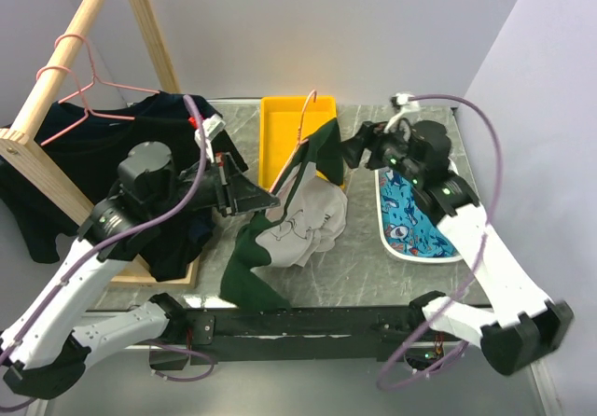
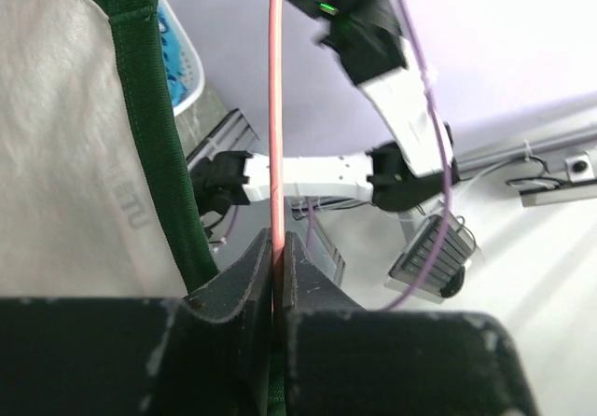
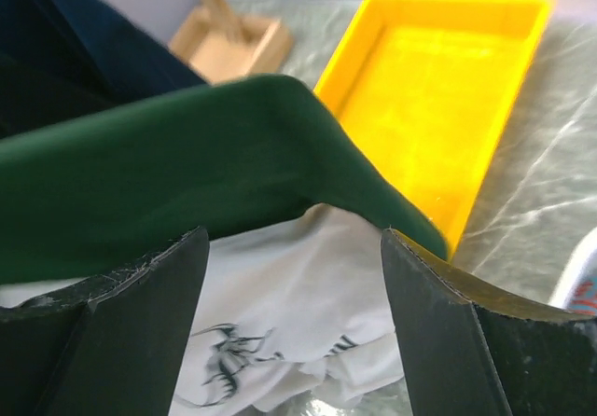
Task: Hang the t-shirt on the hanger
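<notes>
Fingers (image 2: pixel 238 290) of the left gripper (image 2: pixel 278 253) are pressed together on the hanger (image 2: pixel 276 108), with only the thin pink wire between the pads (no gap that I can make out on the wrist view). From that grip the wire runs straight up past the t-shirt (image 2: pixel 75 155), whose white front and dark green trim hang just beside it on the left. From above, I see the hanger slanting from the middle of the counter (image 1: pixel 373 257) toward the far edge, its top end over the yellow tray (image 1: pixel 280 122). The t-shirt's upper part is lifted along the wire; the rest is heaped mid-counter, and one green sleeve trails to the near edge. My right gripper (image 3: pixel 294 248) is spread wide and has hold of nothing. A green fold of the t-shirt crosses just ahead of its tips; whether it touches them I cannot tell. Toward the right edge lies the blue patterned cloth (image 1: pixel 415 215).
</notes>
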